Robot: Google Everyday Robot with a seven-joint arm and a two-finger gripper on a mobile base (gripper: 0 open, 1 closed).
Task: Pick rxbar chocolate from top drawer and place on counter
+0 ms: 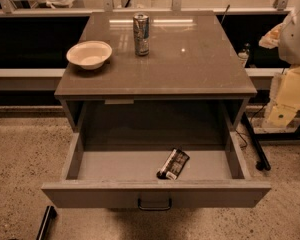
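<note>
Rxbar chocolate (173,164): black wrapper with pale print, lying flat on the drawer floor, right of centre, close to the front wall; set at a slant, its lower end toward the front-left
Top drawer (90,196): pulled fully out from under the cabinet top; the bar is the only thing seen inside
Pull handle (154,204): small dark metal loop at the middle of the drawer front, almost directly below the bar
Counter (190,64): glossy grey-brown top above the open drawer, with light glare near its far edge
Can (141,34): silver-blue, upright on the counter, toward the back and left of centre
Bowl (89,54): white, shallow, upright at the counter's left edge, just beside the can but apart from it
Gripper (282,109): pale yellow part at the right border of the view, beside the cabinet, above the counter's level and well apart from the bar; holds nothing visible; whether it is open or closed cannot be told
Robot arm (297,29): white rounded casing above the gripper, cut off by the right border
Floor (20,159): speckled, pale brown
</note>
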